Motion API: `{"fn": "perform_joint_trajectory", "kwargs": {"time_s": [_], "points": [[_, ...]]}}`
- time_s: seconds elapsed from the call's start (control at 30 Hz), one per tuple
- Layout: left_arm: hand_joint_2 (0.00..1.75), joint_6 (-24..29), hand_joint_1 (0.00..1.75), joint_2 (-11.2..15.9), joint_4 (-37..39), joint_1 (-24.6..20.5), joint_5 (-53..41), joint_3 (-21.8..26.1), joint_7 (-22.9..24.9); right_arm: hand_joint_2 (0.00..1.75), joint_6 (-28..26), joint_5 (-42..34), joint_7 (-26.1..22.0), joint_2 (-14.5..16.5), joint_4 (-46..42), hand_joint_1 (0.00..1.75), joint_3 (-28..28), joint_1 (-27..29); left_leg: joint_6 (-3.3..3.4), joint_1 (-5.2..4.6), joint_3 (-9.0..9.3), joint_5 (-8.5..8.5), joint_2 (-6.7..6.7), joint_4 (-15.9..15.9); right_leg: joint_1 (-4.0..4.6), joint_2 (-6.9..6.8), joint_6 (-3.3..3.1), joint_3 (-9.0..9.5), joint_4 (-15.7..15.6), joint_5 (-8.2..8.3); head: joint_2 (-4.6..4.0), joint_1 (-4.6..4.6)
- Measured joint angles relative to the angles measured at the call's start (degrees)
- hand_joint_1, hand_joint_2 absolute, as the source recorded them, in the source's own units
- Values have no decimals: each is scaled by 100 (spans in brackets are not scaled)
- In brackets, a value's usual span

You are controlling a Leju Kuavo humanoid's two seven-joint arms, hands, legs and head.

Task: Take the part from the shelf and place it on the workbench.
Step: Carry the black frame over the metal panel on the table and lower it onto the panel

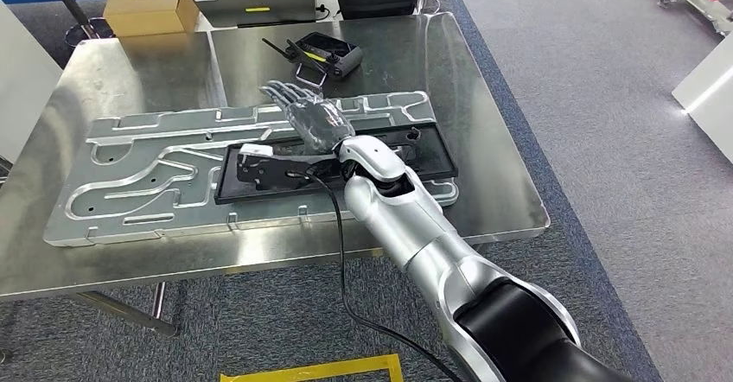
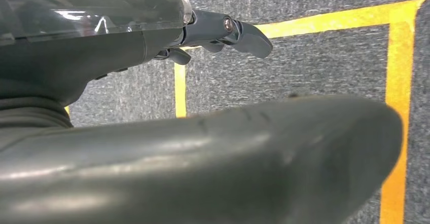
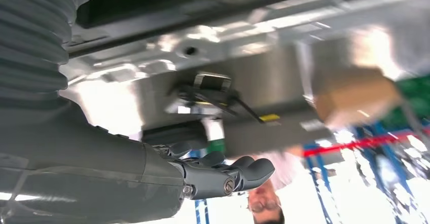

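Nearest you in the head view, the silver right arm reaches up from the lower right across the front edge of the steel surface. Its right hand hovers over the part, fingers stretched out and apart, holding nothing.

The part is a long flat grey metal plate with milled channels, lying flat on the surface with its long axis running left to right, parallel to the front edge. A black tray-like piece lies on its right half; the wrist and forearm cover part of it, so you cannot make out its full outline.

The left wrist view gives you what the head view does not: the left hand hanging over grey carpet with yellow floor tape, fingers loosely extended with nothing in them.

The right wrist view is blurred; the right hand's fingers read as open.

Beyond the hand lies a black handheld controller, then a cardboard box and a grey laptop at the far edge.
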Motion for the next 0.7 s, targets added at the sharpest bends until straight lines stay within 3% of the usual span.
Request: {"fn": "perform_joint_trajectory", "kwargs": {"time_s": [0.23, 0.47, 0.6, 0.7], "points": [[0, -45, 0, 38, 0, 0, -4, 46, -124, 175, 283, -971, -209, 0, -1344, 0, -344, 159, 0, 0, 2, 0, 0, 1, 0, 0, 0, 0, 0, 0, 0, 0], [0, -52, 0, 45, 0, 6, 18, 102, -188, 175, -603, -2438, -747, -154, -3461, 0, -440, 825, 6, -5, 3, -8, -2, 4, -4, -3, 2, 2, -4, -2, 0, 0], [0, -6, 0, 44, 0, 19, 127, 158, -202, 0, -1328, -3041, -1223, -418, -4884, 0, -443, 1637, 24, -13, 3, -22, -2, 14, -13, -5, 13, 8, -6, -9, 0, 1], [0, 63, 0, 43, 0, 32, 209, 236, -224, 0, -1847, -3585, -1548, -693, -5779, 0, -496, 2336, 47, -18, 5, -38, -2, 31, -18, -5, 29, 19, -6, -16, 0, 0]]}}
